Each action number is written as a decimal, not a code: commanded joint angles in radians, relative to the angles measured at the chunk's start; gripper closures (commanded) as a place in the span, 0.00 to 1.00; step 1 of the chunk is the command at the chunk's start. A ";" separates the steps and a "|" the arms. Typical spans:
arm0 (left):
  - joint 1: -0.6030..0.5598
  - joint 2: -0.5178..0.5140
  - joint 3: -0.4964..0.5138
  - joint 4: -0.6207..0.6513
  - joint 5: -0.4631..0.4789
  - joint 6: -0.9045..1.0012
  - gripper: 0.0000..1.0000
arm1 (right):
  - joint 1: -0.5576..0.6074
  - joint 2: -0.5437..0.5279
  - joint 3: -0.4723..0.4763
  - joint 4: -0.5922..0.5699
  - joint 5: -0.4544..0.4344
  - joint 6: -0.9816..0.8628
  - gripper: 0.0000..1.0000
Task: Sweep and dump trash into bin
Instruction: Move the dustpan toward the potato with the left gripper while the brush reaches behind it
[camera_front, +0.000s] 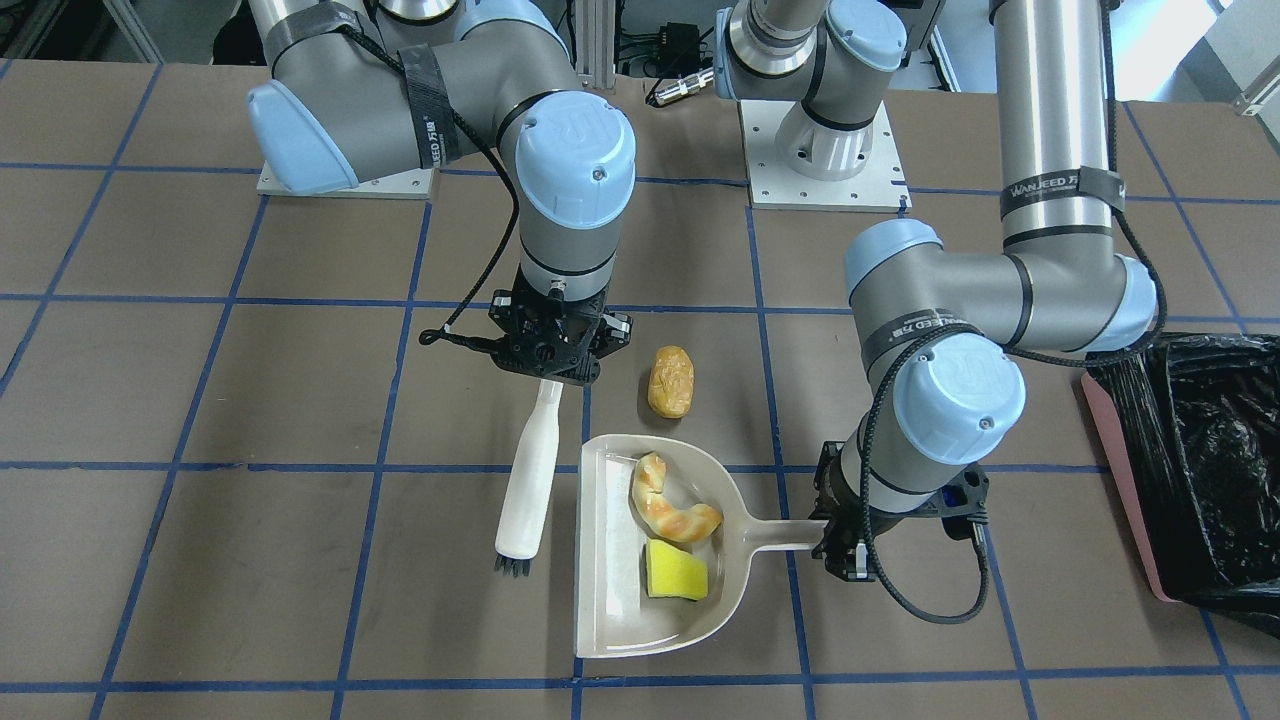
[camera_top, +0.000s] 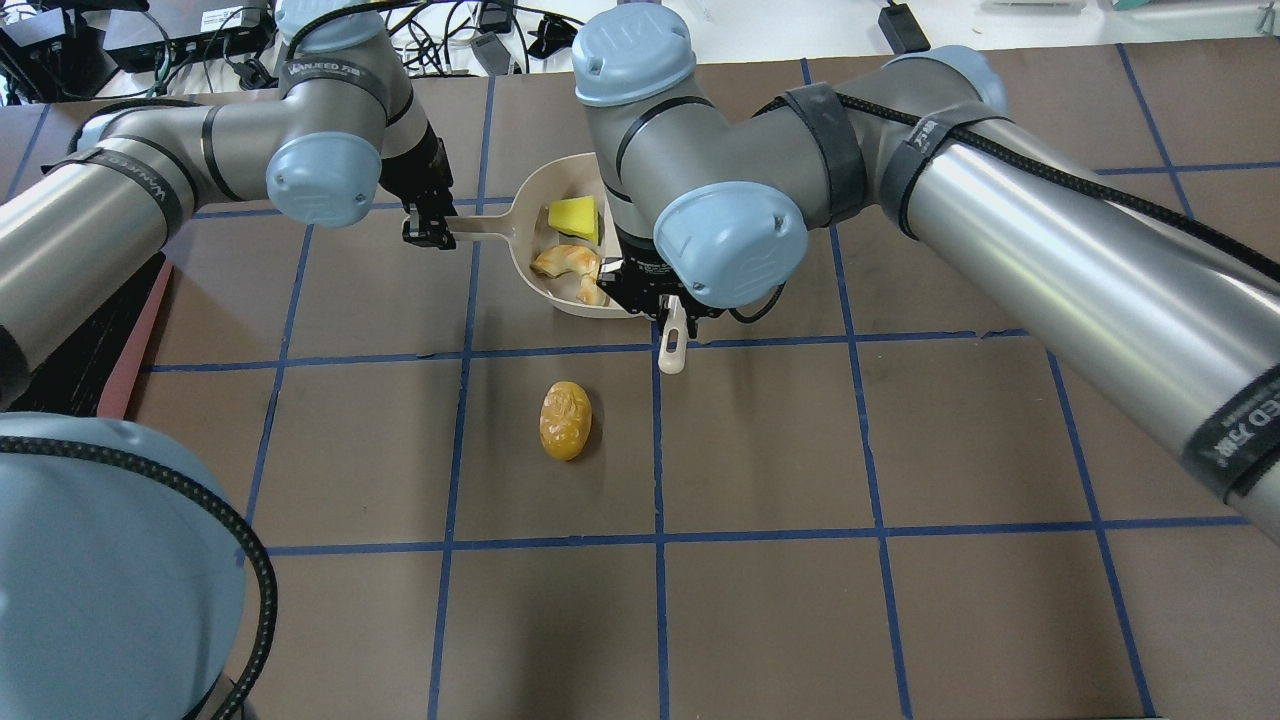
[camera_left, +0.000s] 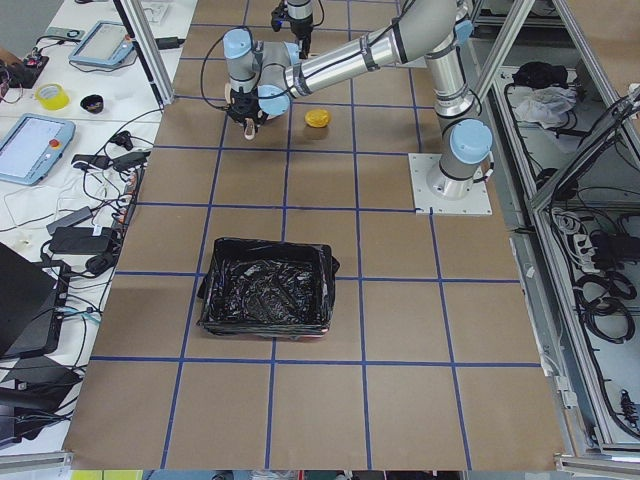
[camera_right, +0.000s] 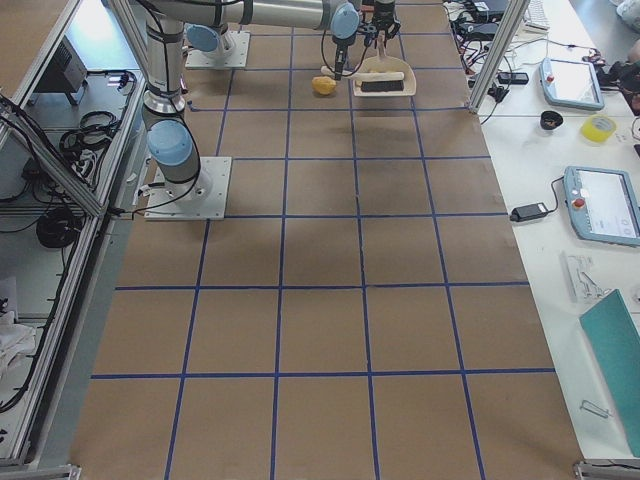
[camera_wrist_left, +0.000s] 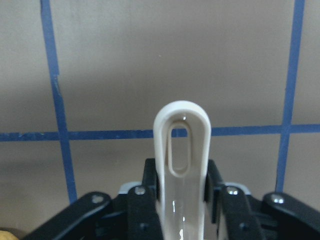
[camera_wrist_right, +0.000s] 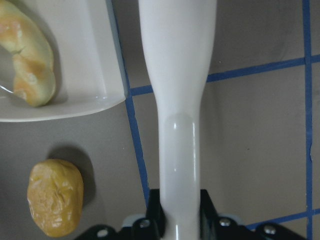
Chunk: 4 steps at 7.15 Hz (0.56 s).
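Left gripper clamps the beige plastic dustpan by its handle; right gripper clamps a white plastic brush beside it, golden-brown oval roll nearby.

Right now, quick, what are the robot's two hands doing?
The left gripper is shut on the dustpan handle.
The right gripper is shut on the brush handle.

Pastry, sponge in dustpan; roll outside.

black-lined bin sits well apart from roll.
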 joint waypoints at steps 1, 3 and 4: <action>0.033 0.082 -0.011 -0.135 0.055 0.038 1.00 | 0.006 -0.013 0.039 0.004 0.015 0.001 1.00; 0.070 0.175 -0.033 -0.196 0.154 0.110 1.00 | 0.009 -0.068 0.092 0.053 0.058 0.006 1.00; 0.097 0.224 -0.079 -0.195 0.167 0.167 1.00 | 0.018 -0.077 0.131 0.052 0.059 0.006 1.00</action>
